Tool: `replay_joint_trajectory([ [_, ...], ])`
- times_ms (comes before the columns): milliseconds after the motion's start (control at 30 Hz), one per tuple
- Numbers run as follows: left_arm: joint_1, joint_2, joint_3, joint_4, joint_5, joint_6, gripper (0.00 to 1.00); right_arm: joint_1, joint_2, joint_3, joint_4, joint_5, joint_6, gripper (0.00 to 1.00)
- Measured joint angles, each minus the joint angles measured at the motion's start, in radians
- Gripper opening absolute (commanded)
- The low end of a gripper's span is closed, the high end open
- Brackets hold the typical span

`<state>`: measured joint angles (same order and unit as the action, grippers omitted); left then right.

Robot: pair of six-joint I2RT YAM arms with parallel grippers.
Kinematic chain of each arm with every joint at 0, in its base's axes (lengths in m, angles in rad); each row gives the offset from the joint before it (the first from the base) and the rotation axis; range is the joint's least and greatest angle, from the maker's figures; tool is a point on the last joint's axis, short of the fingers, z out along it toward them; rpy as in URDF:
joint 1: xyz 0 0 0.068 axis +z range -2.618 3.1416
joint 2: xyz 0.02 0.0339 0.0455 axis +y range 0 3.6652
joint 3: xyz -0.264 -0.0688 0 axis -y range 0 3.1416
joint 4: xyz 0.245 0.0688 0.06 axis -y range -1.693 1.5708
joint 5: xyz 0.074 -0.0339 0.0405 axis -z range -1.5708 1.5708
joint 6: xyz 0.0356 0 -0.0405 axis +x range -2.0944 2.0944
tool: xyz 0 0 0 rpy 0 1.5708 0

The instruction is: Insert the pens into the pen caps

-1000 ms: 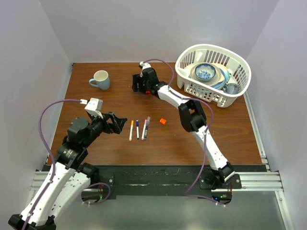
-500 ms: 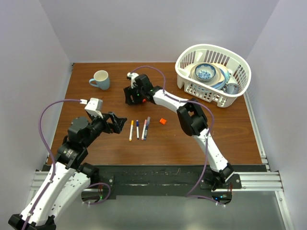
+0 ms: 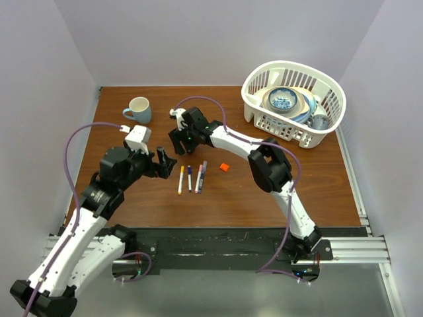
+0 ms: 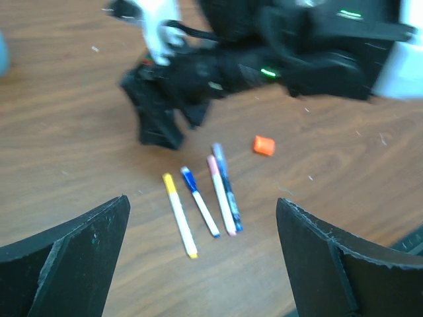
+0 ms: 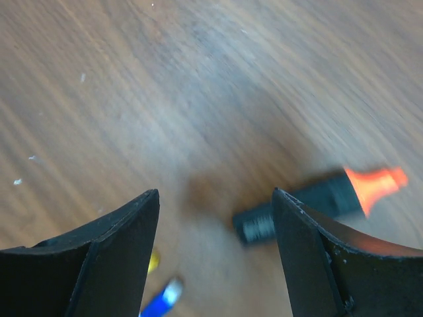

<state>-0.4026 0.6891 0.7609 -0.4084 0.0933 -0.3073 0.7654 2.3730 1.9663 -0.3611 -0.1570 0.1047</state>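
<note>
Although the top view hides it under the right gripper, the right wrist view shows a black orange-tipped pen on the brown wooden table below spread fingers. The left gripper, also spread, faces four slim pens.

Wood table: four pens lined up beside left gripper, orange cap past them, black orange-tipped pen under right gripper, mug and basket beyond.
</note>
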Motion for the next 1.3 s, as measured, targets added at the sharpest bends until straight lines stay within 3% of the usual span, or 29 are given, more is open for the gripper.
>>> replay_joint_trajectory([
  [133,0.0,0.132,0.133,-0.045,-0.071,0.029,0.94,0.0,-0.162,-0.101,-0.03,0.109,0.053,0.72],
  [300,0.0,0.33,0.288,-0.122,-0.149,0.046,0.92,-0.003,-0.505,-0.326,-0.063,0.277,0.155,0.69],
  [400,0.0,0.414,0.305,-0.133,-0.166,0.06,0.84,-0.008,-0.735,-0.504,-0.053,0.335,0.22,0.7],
  [500,0.0,0.48,0.306,-0.119,-0.17,0.072,0.83,-0.008,-0.924,-0.657,-0.049,0.365,0.278,0.7],
  [767,-0.004,0.781,0.35,-0.029,-0.186,0.092,0.77,-0.006,-1.289,-0.912,-0.06,0.387,0.358,0.7],
  [967,-0.018,1.0,0.462,-0.027,-0.191,0.101,0.71,-0.006,-1.413,-0.928,-0.101,0.458,0.358,0.7],
  [1300,-0.045,1.234,0.653,0.001,-0.211,0.148,0.67,-0.006,-1.423,-0.928,-0.131,0.496,0.355,0.7],
])
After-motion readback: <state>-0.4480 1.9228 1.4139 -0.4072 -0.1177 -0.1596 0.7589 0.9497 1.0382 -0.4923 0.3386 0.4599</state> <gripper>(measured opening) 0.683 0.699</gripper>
